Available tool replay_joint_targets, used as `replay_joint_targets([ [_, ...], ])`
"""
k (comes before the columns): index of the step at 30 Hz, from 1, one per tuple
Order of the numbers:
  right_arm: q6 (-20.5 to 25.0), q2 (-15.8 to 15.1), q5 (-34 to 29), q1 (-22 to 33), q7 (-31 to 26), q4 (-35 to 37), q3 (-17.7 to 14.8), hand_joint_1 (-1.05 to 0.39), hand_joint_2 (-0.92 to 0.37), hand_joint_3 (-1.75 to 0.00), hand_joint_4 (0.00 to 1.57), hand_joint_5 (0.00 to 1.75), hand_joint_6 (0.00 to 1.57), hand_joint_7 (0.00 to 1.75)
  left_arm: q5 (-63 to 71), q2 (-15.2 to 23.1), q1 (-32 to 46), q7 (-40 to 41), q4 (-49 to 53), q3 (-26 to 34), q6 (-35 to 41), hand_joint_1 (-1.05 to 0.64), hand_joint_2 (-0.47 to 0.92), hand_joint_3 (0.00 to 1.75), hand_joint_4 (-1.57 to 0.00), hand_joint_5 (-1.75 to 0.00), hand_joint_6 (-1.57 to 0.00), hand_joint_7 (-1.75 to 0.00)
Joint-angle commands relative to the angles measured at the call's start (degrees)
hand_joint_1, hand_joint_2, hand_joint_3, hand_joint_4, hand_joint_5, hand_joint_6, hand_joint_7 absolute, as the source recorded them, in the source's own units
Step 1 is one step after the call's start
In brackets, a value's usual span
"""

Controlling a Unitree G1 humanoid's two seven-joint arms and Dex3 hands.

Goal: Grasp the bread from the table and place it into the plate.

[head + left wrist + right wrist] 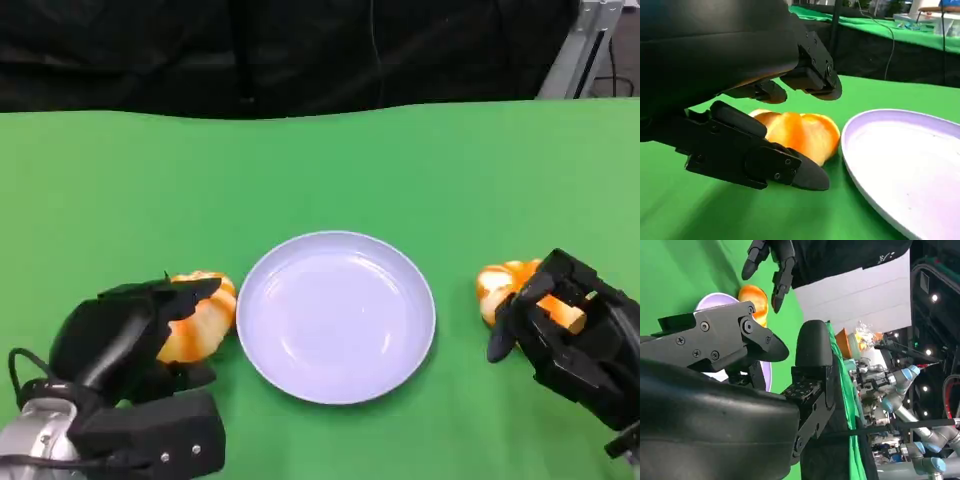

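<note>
The left hand (140,325) is cupping open fingers around a bread (797,134) lying on the desk (320,170) just left of the plate (335,315), not yet clamped. The right hand (560,320) is empty above a second bread (505,285) right of the plate. The bread is likely light, soft and crushable; grip its sides gently.

plate (336,316) – bread (200,315) left, bread (500,285) right
</note>
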Motion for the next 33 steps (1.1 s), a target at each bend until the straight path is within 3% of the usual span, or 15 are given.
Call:
replay_joint_targets([
  [1,-0.8,-0.5,0.0,0.3,-0.1,0.1,-0.2,-0.05,-0.81,-0.75,0.57,1.75,0.54,1.41,-0.5,1.3,-1.1,-1.0,0.6,-0.5,1.1,-0.60,0.92,0.12,-0.41,0.00,-0.46,0.00],
  [20,-0.6,-0.7,0.4,0.2,0.4,0.1,-0.4,-0.04,-0.83,-0.75,0.56,1.75,0.55,1.38,-1.7,1.4,-5.4,0.4,10.5,-2.7,-0.2,-0.48,0.92,0.09,-0.42,-0.01,-0.47,0.00],
  [21,-1.0,-0.7,0.4,0.2,0.6,0.3,-0.4,-0.03,-0.84,-0.75,0.57,1.75,0.55,1.38,-2.0,1.3,-5.6,0.3,11.3,-2.7,-0.5,-0.31,0.91,0.06,-0.42,0.00,-0.47,0.00],
  [24,-1.0,-0.6,0.4,0.2,0.6,0.4,-0.4,-0.03,-0.85,-0.75,0.57,1.75,0.55,1.38,-2.5,1.3,-6.0,0.1,12.4,-2.9,-1.2,-0.16,0.91,0.04,-0.41,0.00,-0.46,0.00],
  [33,-0.4,-0.4,0.6,0.4,0.0,-0.3,-0.5,-0.02,-0.86,-0.73,0.59,1.75,0.58,1.36,-3.0,1.5,-6.0,-0.4,12.3,-3.1,-1.4,0.01,0.92,0.05,-0.40,0.00,-0.46,0.00],
])
